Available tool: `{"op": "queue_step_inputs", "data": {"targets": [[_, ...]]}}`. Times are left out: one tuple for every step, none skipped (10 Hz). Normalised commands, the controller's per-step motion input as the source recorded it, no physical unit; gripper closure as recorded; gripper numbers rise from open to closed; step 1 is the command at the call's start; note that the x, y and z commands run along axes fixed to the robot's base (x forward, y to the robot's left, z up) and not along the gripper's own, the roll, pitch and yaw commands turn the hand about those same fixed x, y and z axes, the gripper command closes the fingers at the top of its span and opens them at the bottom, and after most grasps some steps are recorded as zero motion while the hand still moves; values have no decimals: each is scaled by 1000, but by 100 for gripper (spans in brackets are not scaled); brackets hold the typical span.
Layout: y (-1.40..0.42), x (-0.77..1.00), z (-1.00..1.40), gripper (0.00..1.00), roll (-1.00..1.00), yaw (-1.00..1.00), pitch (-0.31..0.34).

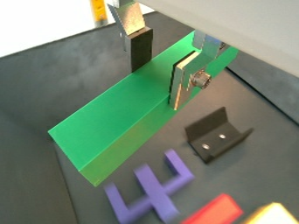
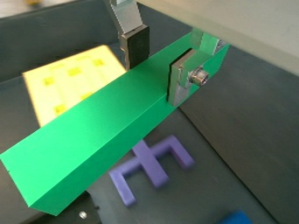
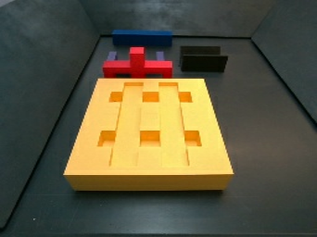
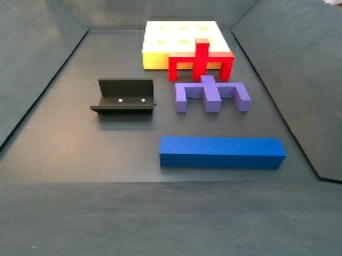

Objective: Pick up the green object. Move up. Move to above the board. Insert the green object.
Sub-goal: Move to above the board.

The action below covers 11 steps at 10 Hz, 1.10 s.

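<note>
The yellow board (image 3: 148, 130) fills the middle of a side view. In both wrist views the gripper (image 1: 162, 59) is closed on the green bar (image 1: 122, 109), its middle clamped between its fingers (image 2: 135, 45), lifted over the dark floor. Below lie the purple block (image 2: 152, 166) and the fixture (image 1: 216, 136).

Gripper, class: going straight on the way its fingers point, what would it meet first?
The gripper clamps the green object; beyond that, probably the purple block, though depth is unclear.
</note>
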Motion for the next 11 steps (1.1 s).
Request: {"op": "queue_step_inputs", "data": {"targets": [[-1400, 256, 170, 100, 13, 1000, 47], [-1400, 267, 173, 100, 15, 1000, 57], [-1400, 288, 176, 100, 10, 1000, 67], [-1400, 313, 178, 100, 14, 1000, 82], [-1400, 331, 190, 100, 13, 1000, 93], [-1400, 366, 201, 100, 17, 1000, 108], [-899, 263, 130, 100, 19, 1000, 120], [-412, 166, 76, 100, 23, 1000, 135], [-286, 125, 61, 100, 23, 1000, 135], [-156, 62, 37, 100, 32, 1000, 141], [-119, 62, 34, 100, 36, 1000, 149]]}}
